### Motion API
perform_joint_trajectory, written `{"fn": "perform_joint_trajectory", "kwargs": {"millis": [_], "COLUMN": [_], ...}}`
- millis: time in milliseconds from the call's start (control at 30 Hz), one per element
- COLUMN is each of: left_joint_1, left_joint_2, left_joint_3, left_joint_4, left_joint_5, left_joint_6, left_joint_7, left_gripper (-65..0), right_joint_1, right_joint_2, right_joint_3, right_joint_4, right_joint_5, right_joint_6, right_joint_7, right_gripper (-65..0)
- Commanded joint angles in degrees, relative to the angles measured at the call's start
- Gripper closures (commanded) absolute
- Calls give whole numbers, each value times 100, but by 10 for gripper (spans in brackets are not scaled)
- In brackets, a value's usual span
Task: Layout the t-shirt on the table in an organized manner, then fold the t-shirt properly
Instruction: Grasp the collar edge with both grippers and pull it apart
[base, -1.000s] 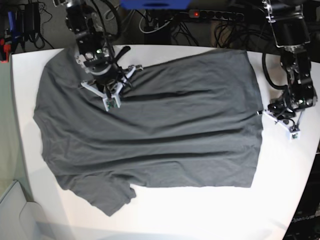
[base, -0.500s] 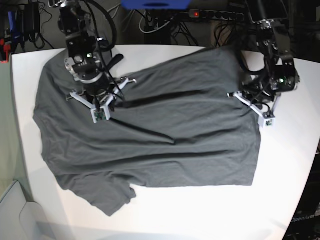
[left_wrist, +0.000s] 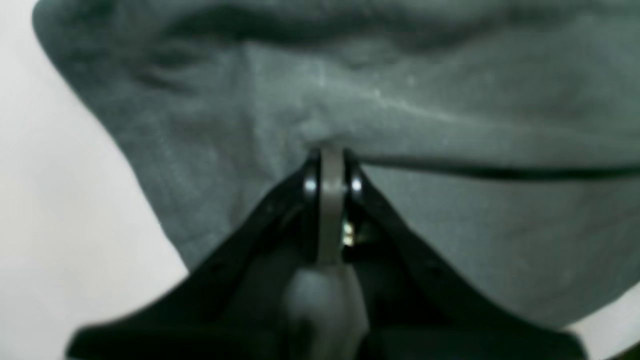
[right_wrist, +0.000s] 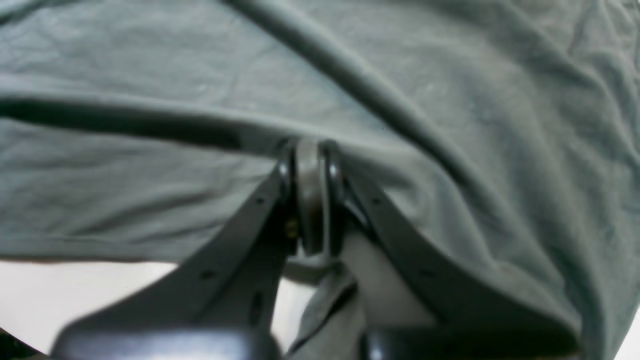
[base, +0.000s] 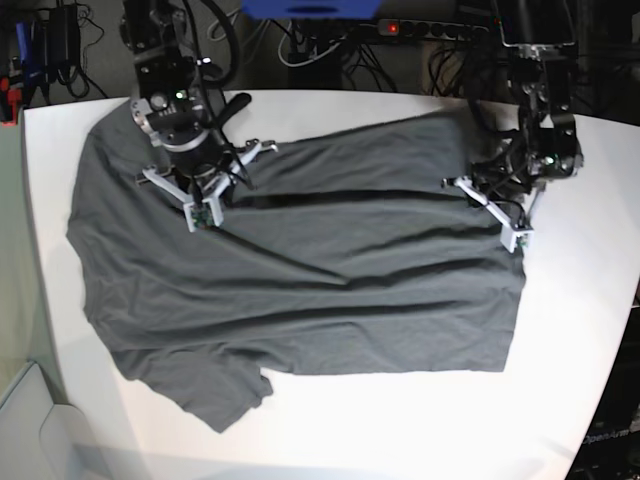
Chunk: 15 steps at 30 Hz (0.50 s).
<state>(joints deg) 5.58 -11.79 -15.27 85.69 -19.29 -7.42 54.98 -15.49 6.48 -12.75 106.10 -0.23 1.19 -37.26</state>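
Surface: a white table (base: 580, 340) with a smooth top and rounded corners carried everything.
Lying on it: a dark grey t-shirt (base: 320, 290), spread across most of the top, wrinkled, with long creases running across it.
Sleeve: one short sleeve lay at the shirt's near left corner.
Bare table: showed on every side of the shirt, broadest along its near edge.

My base camera hangs high above the table (base: 580, 330) and looks straight down on the whole shirt (base: 300, 280) and both my arms. Each wrist camera sits just behind its claw, left (left_wrist: 330, 155) and right (right_wrist: 310, 147), looking along it, blurred-close to the cloth. All three views share the shirt's far edge.
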Motion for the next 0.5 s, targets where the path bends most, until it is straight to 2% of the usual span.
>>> {"fn": "perform_joint_trajectory", "kwargs": {"millis": [0, 67, 300, 467], "left_joint_1": [53, 9, -88, -62], "left_joint_2": [-144, -337, -882, -1049], "left_joint_3": [-16, -16, -51, -51], "left_joint_4": [-178, -345, -433, -433], "left_joint_5": [351, 351, 316, 342], "left_joint_6": [140, 140, 140, 140], "left_joint_7": [229, 18, -26, -70], "left_gripper": [-1, -1, -1, -1], "right_joint_1": [23, 23, 23, 58], "right_joint_2": [51, 165, 315, 323], "right_joint_3": [14, 23, 67, 67], "right_joint_4": [110, 110, 66, 58], "right_joint_5": [-17, -17, -17, -17], "right_joint_6": [-27, -27, -27, -27], "right_joint_7": [117, 117, 108, 108], "right_gripper": [0, 0, 0, 0]}}
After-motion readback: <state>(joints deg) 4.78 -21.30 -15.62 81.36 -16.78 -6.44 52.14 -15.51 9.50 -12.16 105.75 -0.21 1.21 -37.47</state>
